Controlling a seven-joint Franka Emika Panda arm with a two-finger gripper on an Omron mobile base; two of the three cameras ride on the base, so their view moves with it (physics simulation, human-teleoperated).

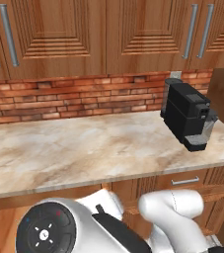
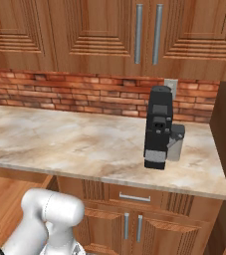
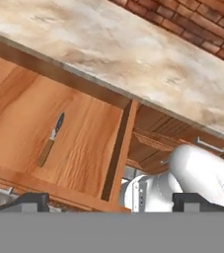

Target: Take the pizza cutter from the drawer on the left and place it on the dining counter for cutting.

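The drawer [image 3: 86, 143] stands pulled out under the marble counter edge, showing its plain light wood floor. On that floor lies the pizza cutter [image 3: 51, 139], seen nearly edge-on, with its grey blade toward the counter and its brown handle toward the drawer front. My gripper [image 3: 113, 201] hovers above the drawer's front edge, open, with nothing between its dark fingertips [image 3: 30, 200]. The cutter is above and slightly right of the left fingertip, apart from it. The dining counter is out of view.
A marble counter [image 1: 84, 148] with a brick backsplash [image 1: 74, 96] runs above the drawer. A black coffee machine [image 1: 187, 116] stands at its right end. A shut drawer with a silver bar handle [image 2: 134, 197] sits to the right. Upper cabinets [image 2: 109, 30] hang overhead.
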